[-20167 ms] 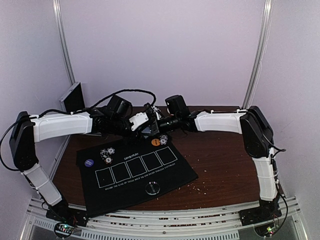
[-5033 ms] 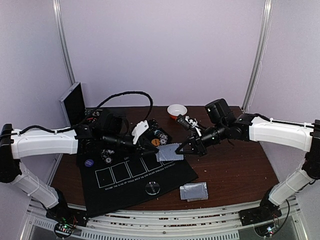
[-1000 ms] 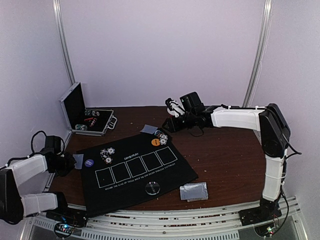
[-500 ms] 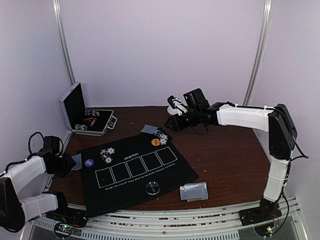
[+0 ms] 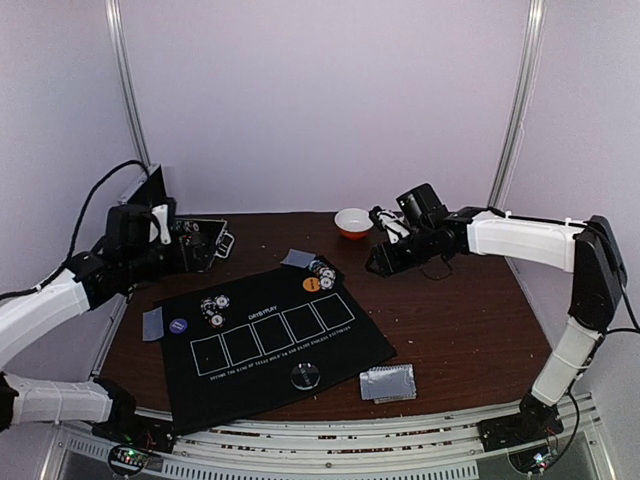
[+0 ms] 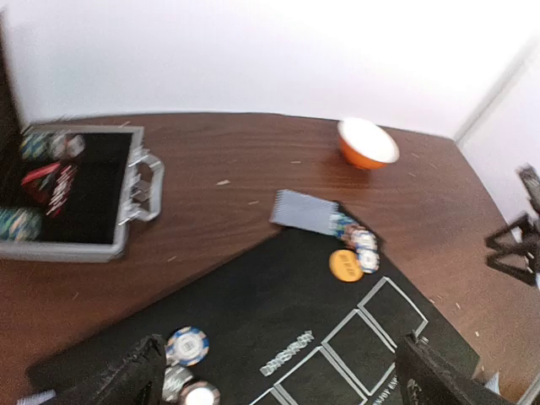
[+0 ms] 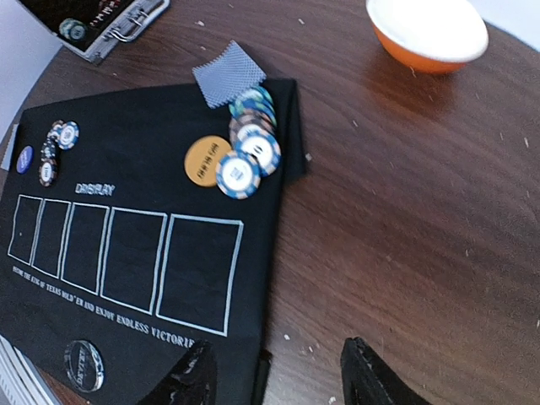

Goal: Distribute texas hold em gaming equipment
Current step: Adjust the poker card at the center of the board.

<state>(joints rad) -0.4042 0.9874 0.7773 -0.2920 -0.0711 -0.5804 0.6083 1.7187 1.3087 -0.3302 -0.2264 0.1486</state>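
The black five-box mat [image 5: 330,345] lies mid-table. On it are striped chips [image 5: 214,308] beside a purple disc [image 5: 178,325], more chips [image 5: 322,272] by an orange disc [image 5: 311,284], and a clear disc [image 5: 305,376]. One grey-blue card [image 5: 298,259] lies at the mat's far edge, another [image 5: 152,323] left of the mat, and a card stack [image 5: 388,383] at front right. My left gripper [image 5: 176,246] hovers open and empty by the case. My right gripper [image 5: 376,262] hovers open and empty over bare table right of the mat. The right wrist view shows the chips [image 7: 249,143] and orange disc [image 7: 207,160].
An open silver case [image 5: 185,245] with chips stands at the back left and shows in the left wrist view [image 6: 126,198]. A white bowl with an orange base [image 5: 352,222] sits at the back centre, behind my right gripper. Crumbs dot the brown table.
My left arm has risen from the card left of the mat and swung back toward the case; the card stays lying there. My right arm has moved right, uncovering the bowl.
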